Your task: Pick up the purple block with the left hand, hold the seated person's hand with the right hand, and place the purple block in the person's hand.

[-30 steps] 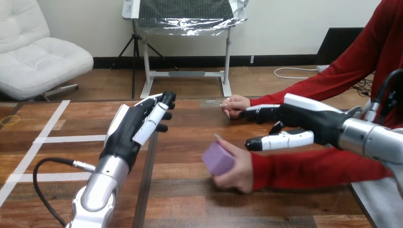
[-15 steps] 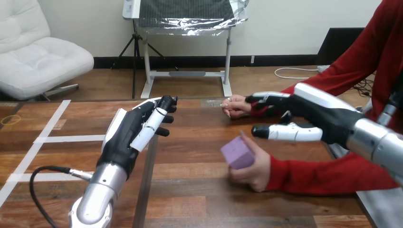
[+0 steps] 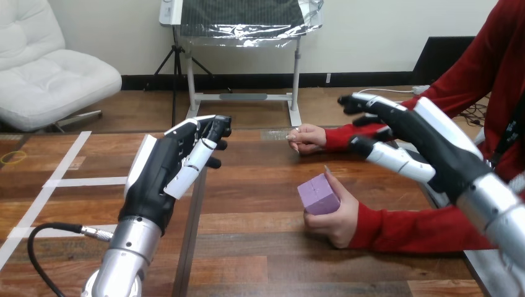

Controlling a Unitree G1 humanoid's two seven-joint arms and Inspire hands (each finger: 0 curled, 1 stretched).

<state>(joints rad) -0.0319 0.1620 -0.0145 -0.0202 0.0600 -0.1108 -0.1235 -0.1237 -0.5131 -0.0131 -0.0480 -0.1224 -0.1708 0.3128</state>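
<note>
The purple block (image 3: 317, 194) lies in the person's nearer hand (image 3: 337, 216), which rests on the table right of centre with its fingers round the block. My left hand (image 3: 170, 170) is raised at the left, fingers half curled, holding nothing, well apart from the block. My right hand (image 3: 412, 139) hovers open above the person's red-sleeved forearm, lifted clear of it, thumb pointing left. The person's farther hand (image 3: 304, 137) rests as a loose fist on the table at the back.
White tape lines (image 3: 62, 181) cross the wooden table (image 3: 247, 247) at the left. A black cable (image 3: 56, 230) loops by my left forearm. The person's red sleeves (image 3: 421, 223) lie across the right side of the table.
My right hand has risen. The person's hand with the block has slid right. My left hand has pulled back slightly.
</note>
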